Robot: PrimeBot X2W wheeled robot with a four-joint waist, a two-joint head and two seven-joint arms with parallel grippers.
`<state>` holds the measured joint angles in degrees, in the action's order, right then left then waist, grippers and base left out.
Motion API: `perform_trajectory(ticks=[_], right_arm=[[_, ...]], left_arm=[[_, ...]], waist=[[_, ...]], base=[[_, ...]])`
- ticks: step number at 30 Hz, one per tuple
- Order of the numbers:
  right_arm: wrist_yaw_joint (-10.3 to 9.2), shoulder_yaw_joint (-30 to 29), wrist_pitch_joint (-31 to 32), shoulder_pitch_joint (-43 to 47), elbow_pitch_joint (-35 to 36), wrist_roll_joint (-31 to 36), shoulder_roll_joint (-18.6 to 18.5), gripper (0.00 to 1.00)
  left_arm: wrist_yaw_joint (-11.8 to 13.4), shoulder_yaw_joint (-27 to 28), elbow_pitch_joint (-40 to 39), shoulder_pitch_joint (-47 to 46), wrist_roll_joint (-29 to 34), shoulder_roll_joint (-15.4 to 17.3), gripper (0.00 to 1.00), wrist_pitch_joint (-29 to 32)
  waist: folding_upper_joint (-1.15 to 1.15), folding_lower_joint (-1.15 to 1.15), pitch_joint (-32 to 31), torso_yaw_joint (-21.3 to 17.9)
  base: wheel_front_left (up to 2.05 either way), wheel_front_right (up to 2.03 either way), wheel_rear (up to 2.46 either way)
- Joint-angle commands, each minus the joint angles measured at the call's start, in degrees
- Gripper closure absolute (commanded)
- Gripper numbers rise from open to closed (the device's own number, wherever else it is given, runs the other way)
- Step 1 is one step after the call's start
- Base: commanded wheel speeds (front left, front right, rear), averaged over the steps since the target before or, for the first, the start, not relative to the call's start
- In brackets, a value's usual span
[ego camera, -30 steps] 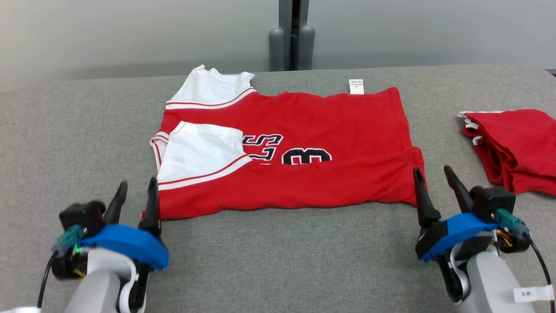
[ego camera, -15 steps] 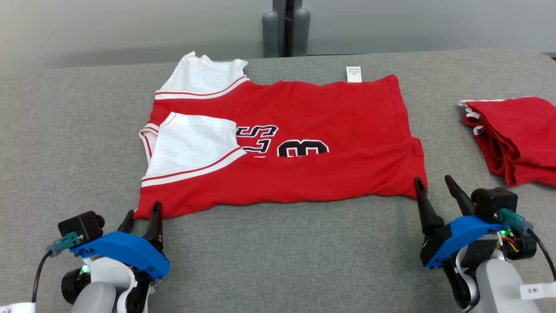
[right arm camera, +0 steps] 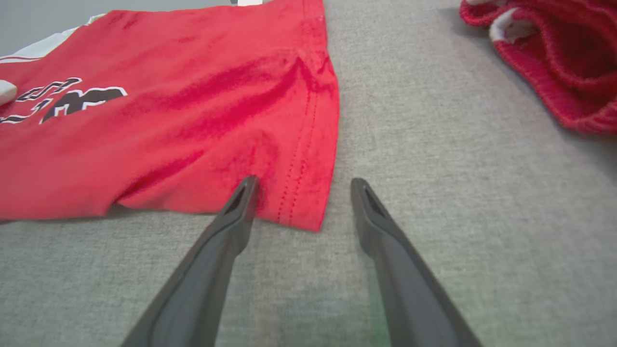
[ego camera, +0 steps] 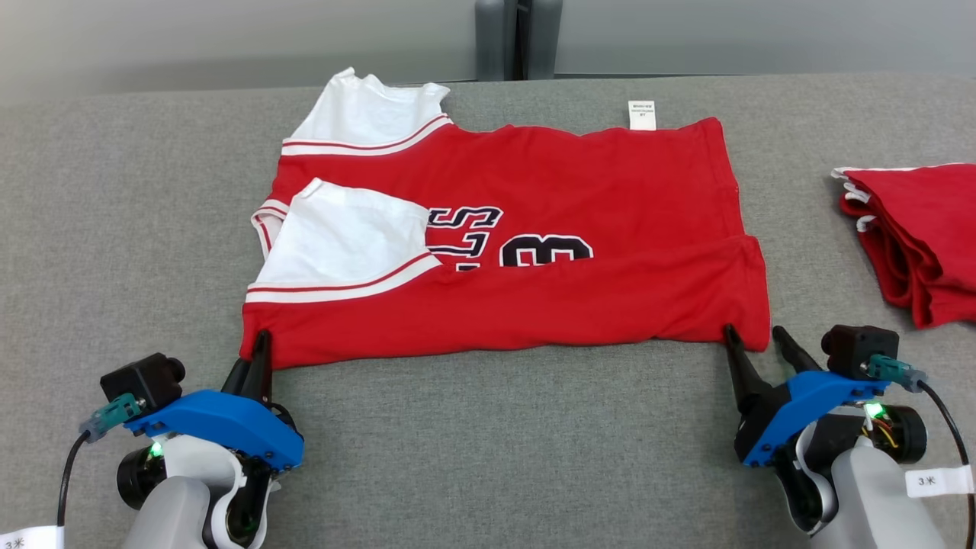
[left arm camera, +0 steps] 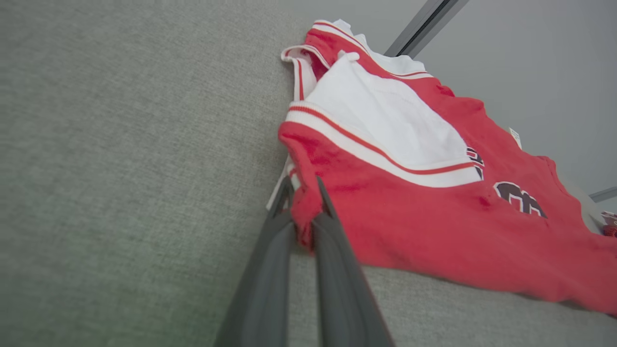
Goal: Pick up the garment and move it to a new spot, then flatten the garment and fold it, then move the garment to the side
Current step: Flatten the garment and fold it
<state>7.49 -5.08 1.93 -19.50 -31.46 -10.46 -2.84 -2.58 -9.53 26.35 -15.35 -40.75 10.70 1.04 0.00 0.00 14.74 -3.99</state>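
The garment [ego camera: 534,198] is a red jersey with white sleeves and black lettering, lying on the grey table [ego camera: 496,442] with its near side folded over. My left gripper [ego camera: 258,347] is shut on its near left corner. In the left wrist view the fingers [left arm camera: 302,185] pinch a bunched fold of the red hem [left arm camera: 434,217]. My right gripper [ego camera: 753,329] is open at the near right corner. In the right wrist view it [right arm camera: 303,180] straddles that corner of the garment [right arm camera: 168,120], its left fingertip touching the red cloth and its right fingertip over bare table.
A folded pile of red clothes [ego camera: 915,229] lies at the table's right edge, also seen in the right wrist view [right arm camera: 554,62]. Two grey posts [ego camera: 518,38] stand behind the table's far edge. Bare grey table stretches between my two arms.
My left gripper has gone down to the near left corner and shut on it. The right gripper has come down to the near right corner, still open. The head view has shifted.
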Motion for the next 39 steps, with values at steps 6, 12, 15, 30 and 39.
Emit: perform_trajectory(ticks=[6, 12, 15, 30, 39], right_arm=[[0.01, 1.6, 0.5, -3.5, -5.5, -2.3, -0.1, 0.99], [0.01, 2.3, -2.8, -5.9, -6.8, -3.2, -0.1, 1.0], [0.01, 1.2, -3.7, -4.2, -4.8, -0.6, -0.1, 1.0], [0.01, -2.1, 7.1, 24.5, 25.9, 1.4, -0.1, 1.0], [0.01, -1.3, 10.2, 28.9, 27.4, -2.7, -0.1, 0.0]], left_arm=[[-0.5, 0.1, 0.4, -1.5, 0.1, -0.1, 1.0, -1.6], [-1.5, 0.2, -1.0, -1.4, -0.2, 0.2, 1.0, -3.2], [-1.7, 0.2, -3.6, 0.2, -0.2, 0.9, 1.0, -3.7], [4.7, -1.7, -30.5, 26.6, -1.5, 3.5, 1.0, 3.6], [5.8, -2.0, -29.7, 28.5, -0.9, 5.1, 0.0, 5.4]], waist=[[0.0, 0.0, 0.1, 0.3], [0.0, 0.0, -1.2, 0.0], [0.0, 0.0, -2.6, -0.1], [0.0, 0.0, -6.8, 0.0], [0.0, 0.0, -6.4, -0.4]], base=[[0.0, 0.0, 0.0], [0.0, 0.0, 0.0], [0.0, 0.0, 0.0], [0.0, 0.0, 0.0], [0.0, 0.0, 0.0]])
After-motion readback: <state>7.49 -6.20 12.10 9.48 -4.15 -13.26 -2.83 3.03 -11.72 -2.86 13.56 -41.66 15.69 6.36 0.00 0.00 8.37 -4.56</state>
